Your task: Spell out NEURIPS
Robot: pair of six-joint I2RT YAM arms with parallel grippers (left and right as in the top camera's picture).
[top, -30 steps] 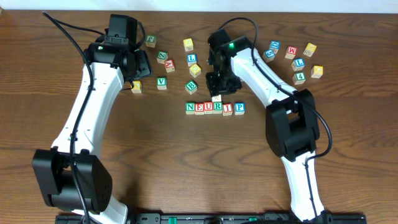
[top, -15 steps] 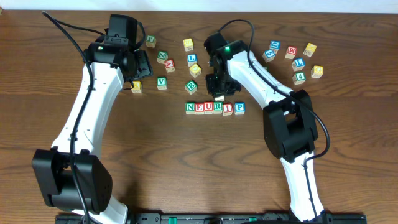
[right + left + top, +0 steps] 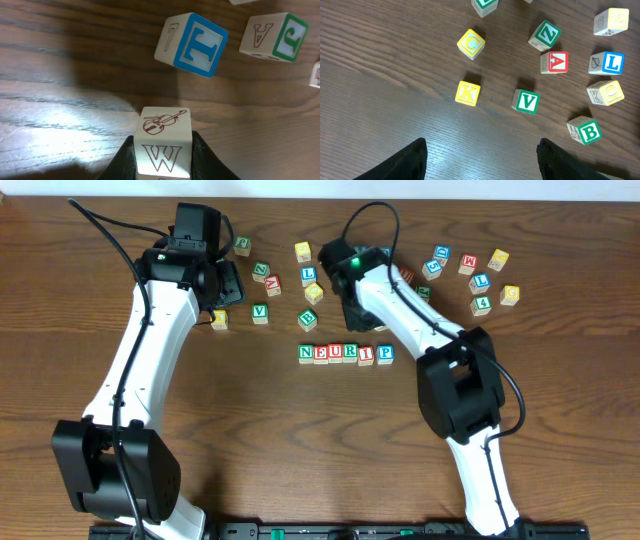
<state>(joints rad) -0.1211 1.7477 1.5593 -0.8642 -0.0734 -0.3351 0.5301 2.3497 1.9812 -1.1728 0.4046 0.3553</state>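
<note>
A wooden cube (image 3: 165,135) showing W and a violin is gripped tightly by the right gripper (image 3: 164,160), behind the row NEURIP (image 3: 345,353). The left gripper (image 3: 480,165) is seen half open, with nothing held. Only S is missing; it must be set just right of P (image 3: 385,353).

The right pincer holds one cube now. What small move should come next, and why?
Probably open the right pincer and release the held cube behind the row. The row reads NEURIP, so only the last letter is missing. Its visible face shows W; an S face cannot be seen.
</note>
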